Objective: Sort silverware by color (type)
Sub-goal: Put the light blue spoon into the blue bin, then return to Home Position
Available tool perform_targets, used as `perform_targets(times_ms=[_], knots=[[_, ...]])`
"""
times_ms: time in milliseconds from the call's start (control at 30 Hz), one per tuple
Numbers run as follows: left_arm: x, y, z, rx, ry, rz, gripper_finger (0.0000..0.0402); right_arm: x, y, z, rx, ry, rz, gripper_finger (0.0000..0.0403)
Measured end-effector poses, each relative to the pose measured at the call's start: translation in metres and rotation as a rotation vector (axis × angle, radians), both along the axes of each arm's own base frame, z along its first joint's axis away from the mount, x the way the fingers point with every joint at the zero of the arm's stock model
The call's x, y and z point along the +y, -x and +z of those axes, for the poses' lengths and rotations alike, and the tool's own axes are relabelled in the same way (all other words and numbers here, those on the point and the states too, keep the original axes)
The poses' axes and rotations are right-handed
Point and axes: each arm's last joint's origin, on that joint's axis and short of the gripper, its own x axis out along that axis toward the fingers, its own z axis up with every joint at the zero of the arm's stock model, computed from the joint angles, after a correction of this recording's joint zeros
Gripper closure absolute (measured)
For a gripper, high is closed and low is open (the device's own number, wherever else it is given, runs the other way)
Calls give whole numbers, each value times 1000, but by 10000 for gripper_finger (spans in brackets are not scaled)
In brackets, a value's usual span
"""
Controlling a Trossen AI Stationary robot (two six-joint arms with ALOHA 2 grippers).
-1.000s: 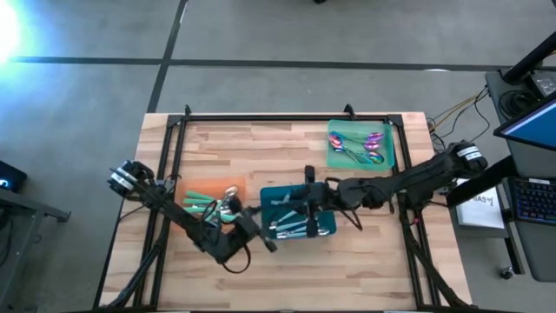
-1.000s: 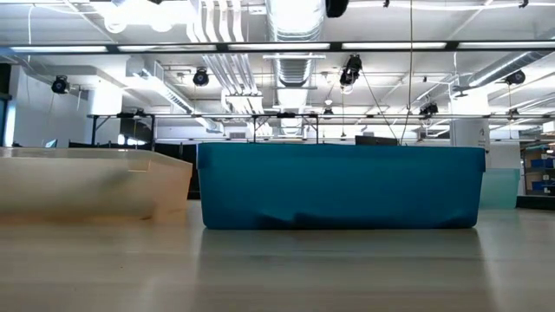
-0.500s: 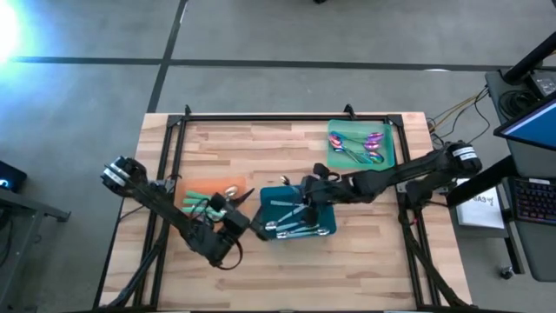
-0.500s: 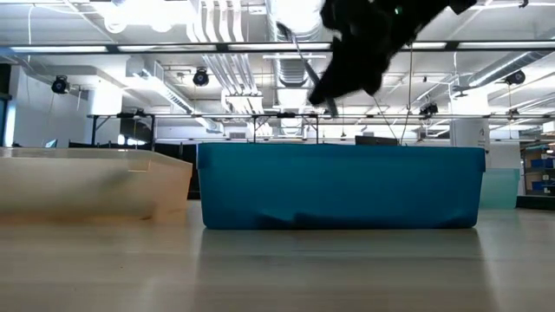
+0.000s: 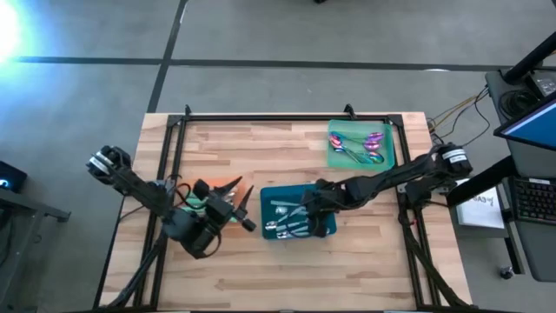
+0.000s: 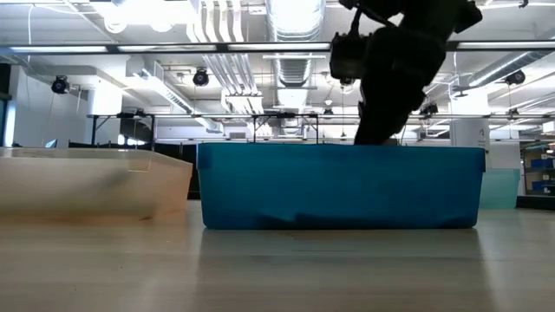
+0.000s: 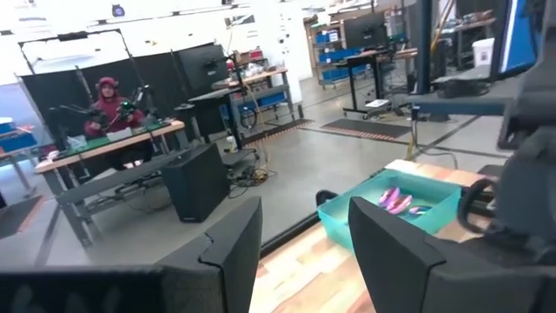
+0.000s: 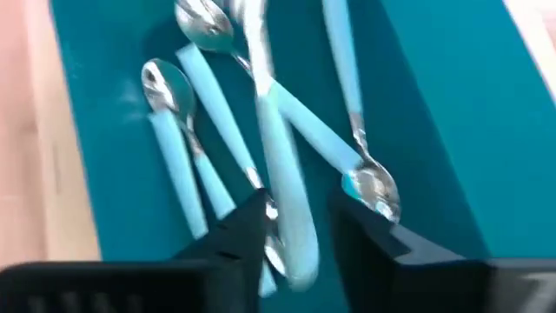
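Several light-blue-handled spoons [image 8: 195, 113] lie in the teal tray [image 5: 326, 228]. My right gripper [image 8: 300, 217] is tipped down into that tray, its fingers apart. One blurred spoon [image 8: 282, 165] runs between them. Purple silverware [image 5: 358, 146] lies in the green tray [image 5: 387, 152] at the far right. My left gripper [image 5: 246, 209] is open and holds nothing. It is raised beside the orange tray [image 5: 221, 184], where green-handled pieces [image 5: 198, 202] show. In the left wrist view it [image 7: 304, 235] points level toward the green tray [image 7: 347, 213]. My right gripper stands over the blurred spoon's handle [image 8: 291, 226], fingers slanting down from the table's right and lying along the handle. I cannot tell whether either finger touches it.
A black frame rail [image 5: 287, 117] runs along the table's far edge. Bare wood lies near the front edge [image 5: 287, 274] and at the far left [image 5: 243, 143]. In the low view the teal tray's wall [image 6: 338, 186] hides its contents, and my right arm [image 6: 390, 78] rises behind it.
My right gripper has come down toward the teal tray and tipped from nearly level to pointing steeply down. My left gripper has drawn back from the teal tray's near left corner toward the table's left edge and has risen over the orange tray.
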Motion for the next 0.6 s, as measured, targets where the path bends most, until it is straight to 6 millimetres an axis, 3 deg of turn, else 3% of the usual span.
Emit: perform_targets(times_ms=[233, 433, 600], knots=[[-7, 25, 21, -38, 30, -71, 244, -3, 16, 14, 45, 22, 5, 211], [-9, 44, 22, -36, 28, -125, 244, -11, 29, 44, -62, 137, 26, 195], [6, 62, 6, -51, 41, -126, 244, -36, 43, 69, -154, 287, -135, 196]])
